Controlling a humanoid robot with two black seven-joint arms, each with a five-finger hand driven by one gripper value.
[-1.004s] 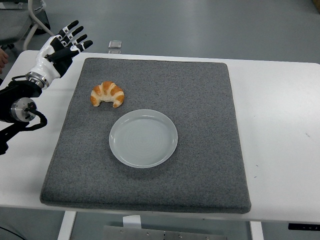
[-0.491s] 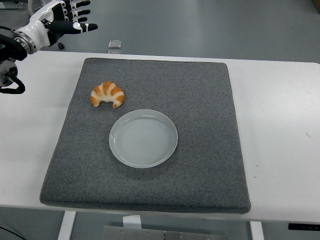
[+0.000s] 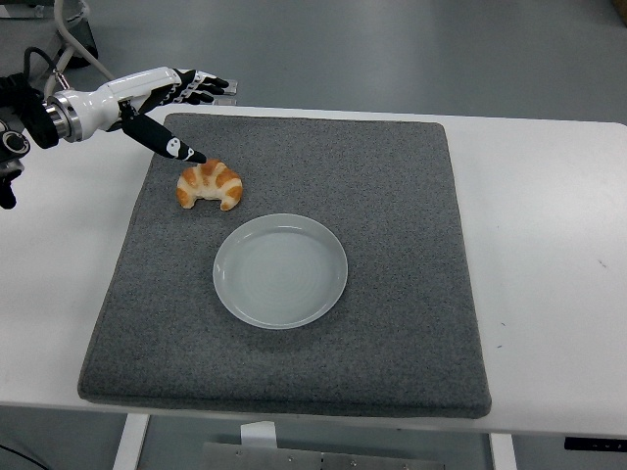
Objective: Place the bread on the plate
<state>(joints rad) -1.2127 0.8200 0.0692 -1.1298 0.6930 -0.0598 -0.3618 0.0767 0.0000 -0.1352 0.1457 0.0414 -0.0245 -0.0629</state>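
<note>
A golden croissant [image 3: 211, 184] lies on the grey mat [image 3: 392, 235] at its upper left. A round pale plate [image 3: 281, 270] sits on the mat just below and right of it, with nothing on it. My left hand [image 3: 186, 113] reaches in from the left edge, above and to the left of the croissant. Its fingers are spread and hold nothing. The thumb tip [image 3: 192, 156] hangs just over the croissant's far side. The right arm is out of view.
The mat covers most of the white table [image 3: 549, 245]. A small clear object [image 3: 226, 89] sits at the table's far edge behind the hand.
My left hand has swung from the table's left side and come in to the right and down, to just above the croissant. The croissant and plate have not moved.
</note>
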